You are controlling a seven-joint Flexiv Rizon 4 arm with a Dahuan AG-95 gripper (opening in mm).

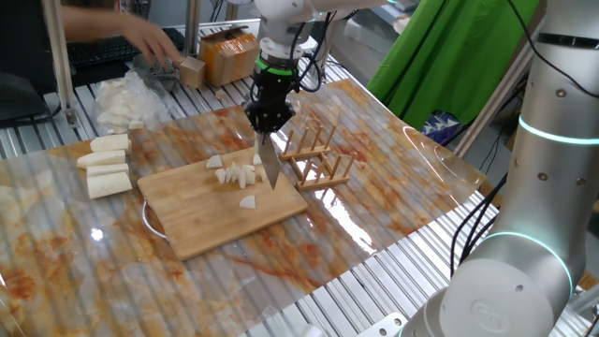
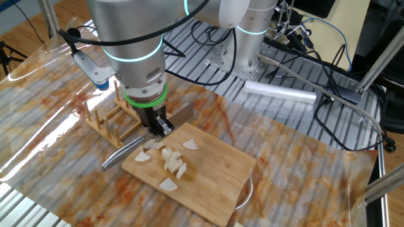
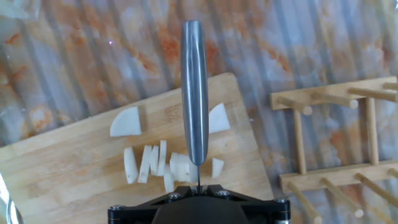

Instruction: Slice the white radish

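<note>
the scene is brightly and evenly lit from above. strong white glare is thrown off the glossy table cover (image 1: 412, 211) at the right and near edges. only soft, short shadows are cast. the person's hand (image 1: 150, 39) at the far left is blurred.
</note>
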